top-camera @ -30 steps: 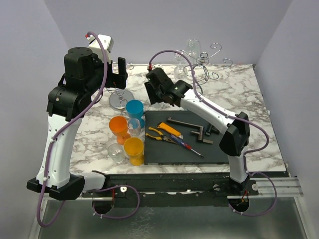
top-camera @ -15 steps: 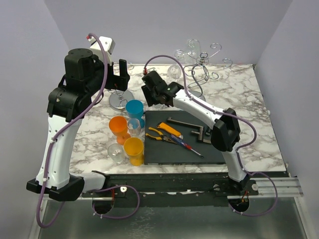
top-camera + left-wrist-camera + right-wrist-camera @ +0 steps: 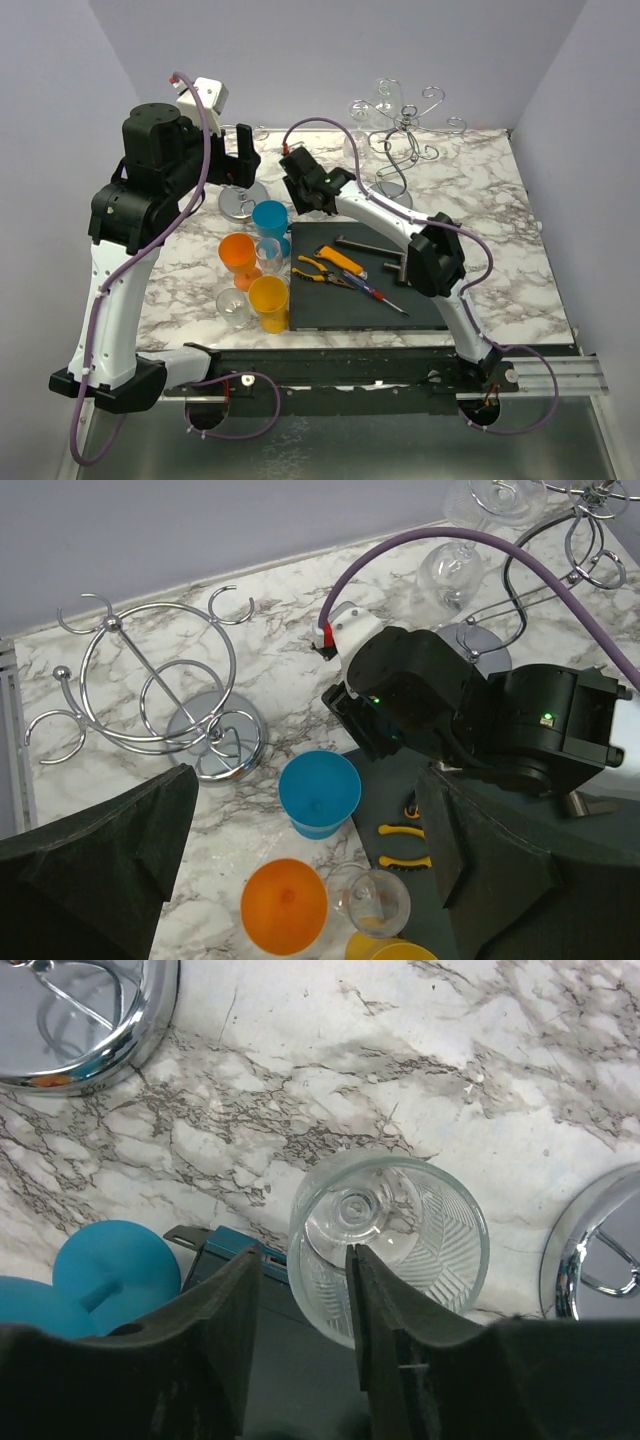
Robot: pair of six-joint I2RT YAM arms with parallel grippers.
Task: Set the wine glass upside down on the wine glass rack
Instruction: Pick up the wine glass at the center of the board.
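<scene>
The right gripper (image 3: 303, 1260) is closing its two dark fingers, with a gap still between them. The wall of the clear patterned wine glass (image 3: 410, 1230) is passing through that gap at the near left of the rim, but the gripper is not holding the glass yet. The mouth is facing the wrist camera, and a round part of the stem or foot is showing through the bowl. The glass is standing on the white marble table (image 3: 560, 1050), at the far left corner of the dark rectangular mat (image 3: 320, 310) and right of the blue plastic cup (image 3: 110, 1270). It is sitting between two round chrome bases, that of the empty chrome wire wine glass rack (image 3: 70, 1010) on the left and that of a second chrome wire rack (image 3: 600, 1250) on the right. The left gripper (image 3: 308, 778) is hovering high with its fingers spread wide and nothing between them. Its wrist view is showing the empty rack whole, the orange plastic cup (image 3: 285, 905) and a small clear tumbler (image 3: 378, 900) near the blue cup. It is also showing other clear glasses (image 3: 445, 570) hanging on the second rack. Of the right gripper it is showing only the black back, which is hiding the glass.
</scene>
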